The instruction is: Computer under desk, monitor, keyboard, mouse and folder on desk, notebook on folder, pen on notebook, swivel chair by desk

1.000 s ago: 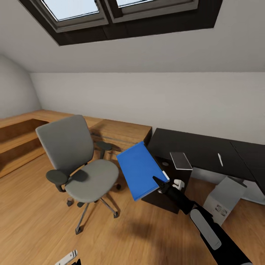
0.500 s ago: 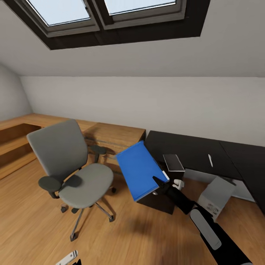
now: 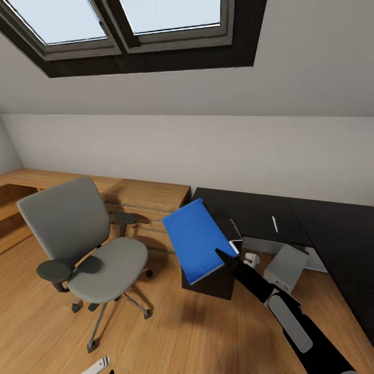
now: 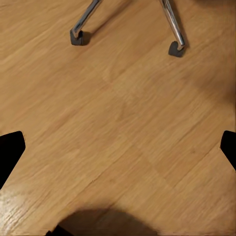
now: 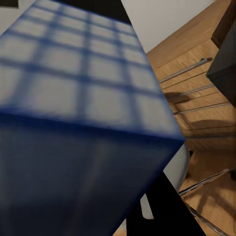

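Note:
My right gripper [image 3: 229,256] is shut on the lower corner of the blue folder [image 3: 199,240] and holds it tilted in the air between the swivel chair [image 3: 85,244] and the desk [image 3: 259,210]. Up close, the folder [image 5: 83,123] covers most of the right wrist view. The dark grey notebook [image 3: 232,228] lies on the desk's near end, partly behind the folder. A white pen [image 3: 274,224] lies further along the desktop. The grey computer [image 3: 284,266] stands on the floor under the desk. My left gripper [image 4: 118,147] hangs open over the floor near the chair's casters [image 4: 175,48].
A black drawer unit [image 3: 208,283] stands under the desk's near end, right below the folder. A low wooden shelf [image 3: 148,193] runs along the wall behind the chair. Skylights [image 3: 124,21] sit in the sloped ceiling. Bare wooden floor [image 3: 171,337] lies in front of me.
The whole view has swung to the right, so chair and desk have shifted left in the picture. The folder stays held in my right gripper at the same place in view.

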